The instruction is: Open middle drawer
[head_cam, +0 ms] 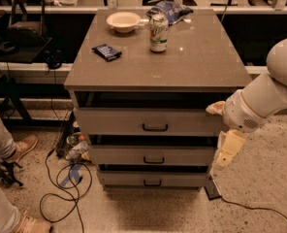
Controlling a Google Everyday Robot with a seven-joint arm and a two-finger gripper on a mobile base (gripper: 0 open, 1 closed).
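Note:
The middle drawer [153,155] is the grey-beige front of medium height in the cabinet, with a small black handle [154,160] at its centre. It looks pushed in, level with the drawers above and below. My gripper [227,147] hangs at the end of the white arm [264,98] by the cabinet's right front corner. It is at about the height of the top drawer, to the right of the handle and apart from it. It holds nothing that I can see.
The taller top drawer [151,122] and the short bottom drawer [152,179] have the same handles. On the cabinet top [192,57] stand a bowl [123,21], a can [158,32], a chip bag [170,9] and a dark bar [106,52]. Cables [61,178] lie on the floor at left, near a person's legs [0,144].

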